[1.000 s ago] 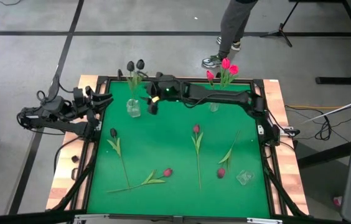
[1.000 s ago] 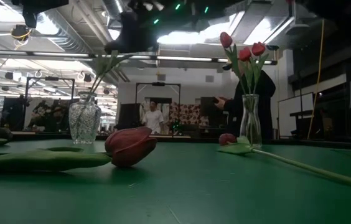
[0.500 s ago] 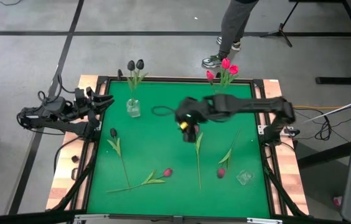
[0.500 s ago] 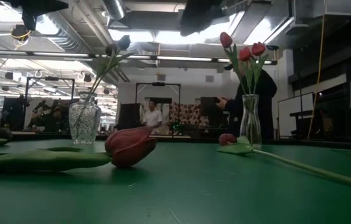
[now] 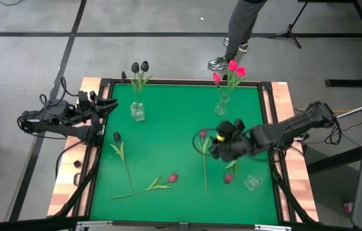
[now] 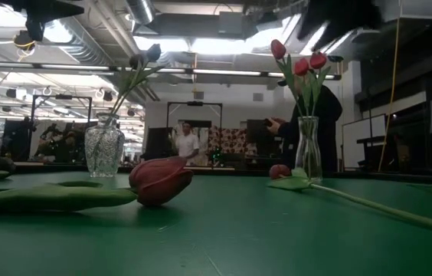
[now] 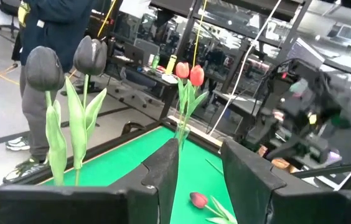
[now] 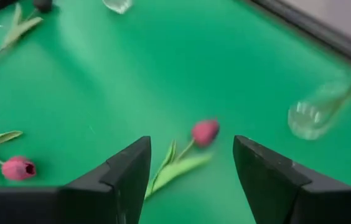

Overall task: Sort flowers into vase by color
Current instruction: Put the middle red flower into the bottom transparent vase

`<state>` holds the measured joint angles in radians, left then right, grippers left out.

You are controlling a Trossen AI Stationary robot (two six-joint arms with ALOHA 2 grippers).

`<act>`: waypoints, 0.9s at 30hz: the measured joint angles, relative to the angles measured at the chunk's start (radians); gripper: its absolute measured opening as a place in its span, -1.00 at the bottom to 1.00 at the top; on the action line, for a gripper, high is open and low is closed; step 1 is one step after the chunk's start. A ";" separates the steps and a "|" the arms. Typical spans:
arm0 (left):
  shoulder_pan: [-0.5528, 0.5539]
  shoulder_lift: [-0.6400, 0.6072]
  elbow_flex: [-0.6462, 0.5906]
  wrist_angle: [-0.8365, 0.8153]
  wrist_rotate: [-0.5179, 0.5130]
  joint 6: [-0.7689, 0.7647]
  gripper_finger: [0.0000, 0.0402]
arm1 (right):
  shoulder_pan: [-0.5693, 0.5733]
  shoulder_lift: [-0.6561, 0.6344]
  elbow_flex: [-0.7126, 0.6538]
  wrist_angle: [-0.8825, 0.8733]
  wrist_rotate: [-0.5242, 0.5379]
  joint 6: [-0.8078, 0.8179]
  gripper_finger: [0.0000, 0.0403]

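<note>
The right gripper (image 5: pixel 218 147) hangs with jaws spread and empty over the long-stemmed pink-red tulip (image 5: pixel 202 134) lying mid-table, seemingly lined up to pick it; two more such flowers and a dark-budded one lie loose on the green felt table (image 5: pixel 168 128). The two black-budded tulips (image 5: pixel 139 67) stand in the far-left clear glass vase (image 5: pixel 137 112) and the bright pink ones (image 5: pixel 233 69) in the far-right slim glass vase (image 5: pixel 222 106), colours kept apart; the left gripper (image 5: pixel 107 104) waits, jaws released, at the table's left edge.

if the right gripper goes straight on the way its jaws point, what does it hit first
Most likely the pink tulip lying on the green mat, centred between the open jaws of the right gripper. How far off it is stays unclear.

overhead, table-level, two wrist views
</note>
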<state>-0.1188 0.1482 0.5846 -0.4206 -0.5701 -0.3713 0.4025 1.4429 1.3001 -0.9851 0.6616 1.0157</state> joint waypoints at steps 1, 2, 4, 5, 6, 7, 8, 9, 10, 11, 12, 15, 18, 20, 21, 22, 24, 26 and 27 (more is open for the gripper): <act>0.000 0.000 0.000 0.000 0.000 -0.007 -0.41 | 0.020 0.007 -0.026 0.008 0.003 0.062 0.13; 0.000 0.000 0.000 0.000 0.000 -0.011 -0.41 | 0.036 0.014 -0.052 0.019 0.008 0.128 0.13; 0.000 0.000 0.000 0.000 0.000 -0.014 -0.41 | 0.066 0.033 -0.100 0.018 0.019 0.243 0.13; 0.000 0.000 0.000 0.000 0.000 -0.015 -0.41 | 0.075 0.044 -0.118 0.020 0.028 0.292 0.13; 0.000 0.000 0.000 -0.002 0.000 -0.015 -0.41 | 0.082 0.053 -0.132 0.025 0.044 0.337 0.13; 0.000 0.000 0.000 -0.002 0.000 -0.015 -0.41 | 0.086 0.063 -0.146 0.026 0.063 0.378 0.13; 0.000 0.000 0.000 -0.002 0.000 -0.015 -0.41 | 0.089 0.074 -0.157 0.027 0.073 0.414 0.13; 0.000 0.000 0.000 -0.003 0.000 -0.015 -0.41 | 0.089 0.089 -0.165 0.033 0.080 0.447 0.13; 0.000 0.000 0.000 -0.005 0.000 -0.015 -0.41 | 0.088 0.106 -0.173 0.050 0.079 0.463 0.13; 0.000 0.000 0.000 -0.007 0.000 -0.016 -0.41 | 0.088 0.124 -0.178 0.058 0.078 0.474 0.13; 0.000 0.000 0.000 -0.010 0.000 -0.019 -0.41 | 0.088 0.143 -0.180 0.064 0.073 0.478 0.13; 0.000 0.000 0.000 -0.017 0.000 -0.020 -0.41 | 0.087 0.202 -0.181 0.109 0.071 0.480 0.13; 0.000 0.000 0.000 -0.017 0.000 -0.020 -0.41 | 0.079 0.259 -0.182 0.132 0.062 0.480 0.13; 0.000 0.000 0.000 -0.017 0.000 -0.020 -0.41 | 0.069 0.289 -0.182 0.165 0.053 0.480 0.13; 0.000 0.000 0.000 -0.017 0.000 -0.020 -0.41 | 0.067 0.302 -0.182 0.180 0.047 0.480 0.13; 0.000 0.000 0.000 -0.017 0.000 -0.020 -0.41 | 0.066 0.314 -0.182 0.191 0.037 0.479 0.13; 0.000 0.000 0.000 -0.020 0.000 -0.020 -0.41 | 0.055 0.337 -0.182 0.227 0.024 0.469 0.13; 0.000 0.000 0.000 -0.020 0.000 -0.020 -0.41 | 0.054 0.356 -0.182 0.242 0.002 0.463 0.13; 0.000 0.000 0.000 -0.021 -0.001 -0.020 -0.41 | 0.054 0.365 -0.182 0.254 -0.003 0.457 0.13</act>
<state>-0.1184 0.1478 0.5846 -0.4412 -0.5709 -0.3912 0.4568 1.8083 1.1179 -0.7313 0.6583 1.4725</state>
